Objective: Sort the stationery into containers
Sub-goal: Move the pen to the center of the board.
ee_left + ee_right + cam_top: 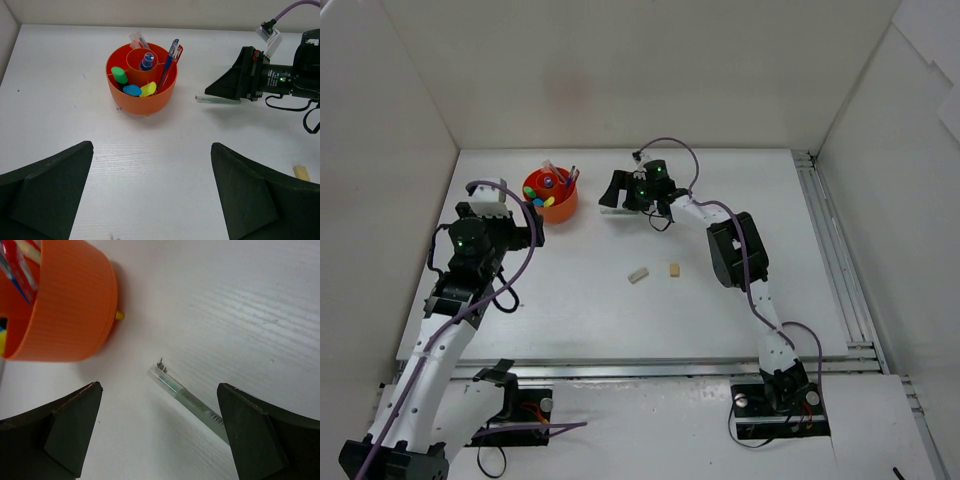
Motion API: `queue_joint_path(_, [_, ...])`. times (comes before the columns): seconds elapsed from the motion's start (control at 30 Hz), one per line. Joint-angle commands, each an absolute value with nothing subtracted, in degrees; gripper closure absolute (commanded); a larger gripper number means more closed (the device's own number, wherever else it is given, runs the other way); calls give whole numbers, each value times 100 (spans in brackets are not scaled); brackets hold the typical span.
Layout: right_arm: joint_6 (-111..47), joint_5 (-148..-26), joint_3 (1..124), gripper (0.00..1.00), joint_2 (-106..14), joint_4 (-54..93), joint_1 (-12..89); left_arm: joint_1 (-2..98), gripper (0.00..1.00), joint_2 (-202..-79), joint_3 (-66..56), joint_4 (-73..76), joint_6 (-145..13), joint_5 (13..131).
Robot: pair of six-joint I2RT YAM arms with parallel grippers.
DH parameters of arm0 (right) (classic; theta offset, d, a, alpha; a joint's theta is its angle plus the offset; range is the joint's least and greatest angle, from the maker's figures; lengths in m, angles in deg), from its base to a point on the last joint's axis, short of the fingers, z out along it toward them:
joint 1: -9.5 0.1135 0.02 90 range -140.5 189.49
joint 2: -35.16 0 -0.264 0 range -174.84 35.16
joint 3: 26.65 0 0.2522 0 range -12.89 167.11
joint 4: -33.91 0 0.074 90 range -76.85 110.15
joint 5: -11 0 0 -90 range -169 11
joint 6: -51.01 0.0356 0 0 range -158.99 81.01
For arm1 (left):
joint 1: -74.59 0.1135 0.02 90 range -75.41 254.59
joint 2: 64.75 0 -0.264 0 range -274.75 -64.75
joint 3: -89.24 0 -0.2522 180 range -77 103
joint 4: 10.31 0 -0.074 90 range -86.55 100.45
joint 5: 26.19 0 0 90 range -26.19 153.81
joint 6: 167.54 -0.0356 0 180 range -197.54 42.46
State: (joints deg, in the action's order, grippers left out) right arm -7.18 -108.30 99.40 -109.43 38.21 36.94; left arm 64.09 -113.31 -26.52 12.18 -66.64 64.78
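Note:
The orange organizer (pixel 550 196) stands at the back left of the table. In the left wrist view it (pixel 141 95) holds highlighters with green (pixel 119 75), blue (pixel 132 90) and yellow (pixel 148 89) caps, a blue-capped tube (pixel 147 60) in the centre well, and blue and red pens (pixel 170 57). A clear grey pen (pixel 192 402) lies flat on the table just right of the organizer. My right gripper (pixel 160 432) is open, above the pen and not gripping it. Two beige erasers (pixel 639 275) (pixel 674 269) lie mid-table. My left gripper (pixel 152 190) is open and empty, in front of the organizer.
White walls enclose the table on the left, back and right. A metal rail (pixel 825 250) runs along the table's right edge. The right arm's cable (pixel 670 145) loops above its wrist. One eraser (pixel 301 173) shows at the right edge of the left wrist view.

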Motion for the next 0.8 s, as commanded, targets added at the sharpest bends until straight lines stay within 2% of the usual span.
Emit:
queue_joint_path(0.0, [-1969, -10425, 9637, 2, -10072, 3133, 4007, 6335, 0, -11195, -2321, 1180, -6568, 6216])
queue_joint_path(0.13, [-2590, -9519, 9671, 2, -9905, 2052, 4342, 6334, 0, -11090, -2391, 1250, -6550, 6197])
queue_joint_path(0.3, [-2799, -9580, 8830, 2, -9448, 1778, 4412, 6334, 0, -10870, -2514, 1303, -6567, 6205])
queue_joint_path(0.4, [-3458, -8974, 8722, 2, -9333, 1340, 4692, 6334, 0, -10800, -2585, 1285, -6568, 6284])
queue_joint_path(0.53, [-4311, -7553, 8740, 3, -9368, 478, 5255, 6334, 0, -10747, -2629, 1355, -6515, 6250])
queue_joint_path(0.6, [-4470, -7505, 8547, 20, -9325, 406, 5423, 6334, 0, -10721, -2664, 1426, -6462, 6197])
queue_joint_path(0.63, [-4453, -7522, 8494, 39, -9290, 415, 5467, 6334, 0, -10686, -2681, 1409, -6462, 6205])
queue_joint_path(0.73, [-4470, -7767, 8405, 59, -9280, 415, 5485, 6334, 0, -10633, -2699, 1426, -6436, 6258])
queue_joint_path(0.77, [-4514, -7795, 8423, 62, -9281, 415, 5485, 6334, 0, -10624, -2699, 1443, -6436, 6258])
